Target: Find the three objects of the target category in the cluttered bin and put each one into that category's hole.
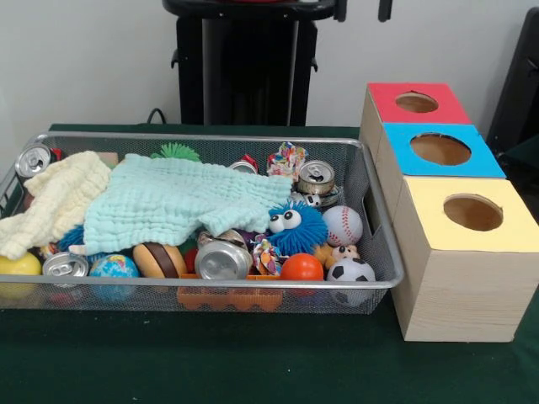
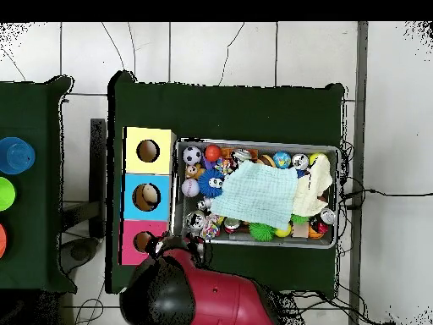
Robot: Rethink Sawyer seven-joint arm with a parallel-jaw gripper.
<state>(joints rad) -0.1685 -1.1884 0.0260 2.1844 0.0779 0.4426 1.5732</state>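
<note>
The silver wire-mesh bin (image 1: 381, 284) fills the left of the table and also shows in the overhead view (image 2: 339, 151). A wrinkly confetti-patterned wad (image 1: 288, 158) lies at its far side. A knotted multicolour rope (image 1: 267, 255) lies near the front, beside a fuzzy blue ball (image 1: 297, 227). I see no third soft multicoloured piece; two cloths cover much of the bin. The yellow-surround hole (image 1: 472, 212) is in the nearest, largest wooden box, seen from above too (image 2: 148, 151). My gripper (image 1: 363, 8) shows only as two dark tips, apart, at the top edge, high behind the bin and empty.
A mint cloth (image 1: 181, 202) and a pale yellow cloth (image 1: 55, 202) drape over the bin's left and middle. Silver cans (image 1: 222, 258), balls and a toy burger (image 1: 160, 259) crowd the bin. The blue-surround hole (image 1: 440, 149) and red-surround hole (image 1: 416, 102) lie behind the yellow one.
</note>
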